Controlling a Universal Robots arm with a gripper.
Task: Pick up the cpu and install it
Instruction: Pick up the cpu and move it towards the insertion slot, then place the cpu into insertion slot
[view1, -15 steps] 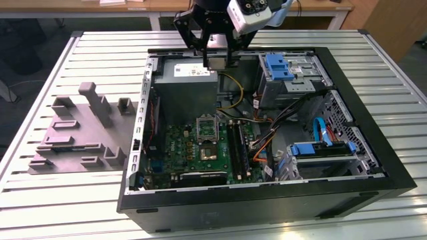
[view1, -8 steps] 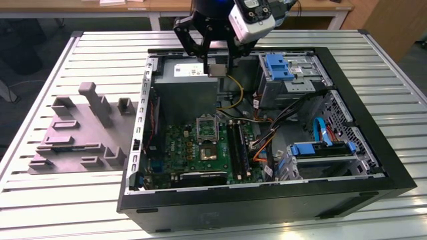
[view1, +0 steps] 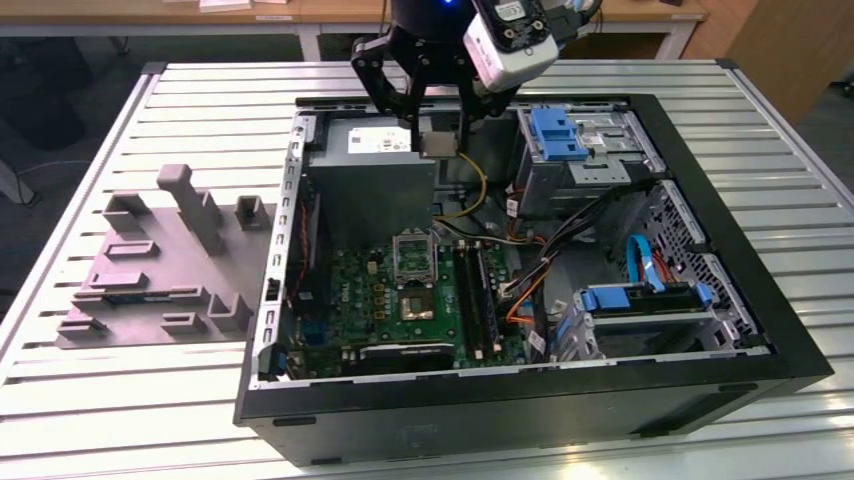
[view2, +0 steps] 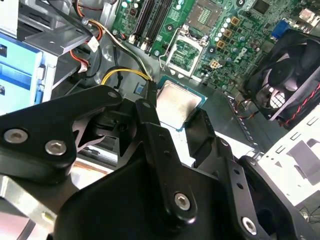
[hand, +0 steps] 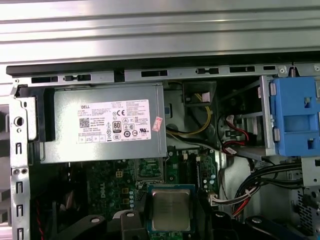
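The cpu (view1: 438, 144) is a small flat square chip with a silvery-grey top. It hangs between the black fingers of my gripper (view1: 438, 136), which is shut on it above the back of the open computer case (view1: 747, 300), over the power supply. In both wrist views the cpu (view2: 178, 101) (hand: 171, 209) is held level by its two opposite edges. The green circuit board (view1: 387, 300) lies below, with its metal socket frame (view1: 414, 252) (view2: 188, 50) standing apart from the chip. The gripper (view2: 176, 109) (hand: 171, 222) is well above the board.
A grey moulded tray (view1: 147, 270) with raised blocks lies on the slatted table at the exterior view's left of the case. Inside the case are a grey power supply (hand: 105, 122), blue drive brackets (view1: 558, 132), cable bundles (view1: 561, 250) and a black fan (view2: 285, 85).
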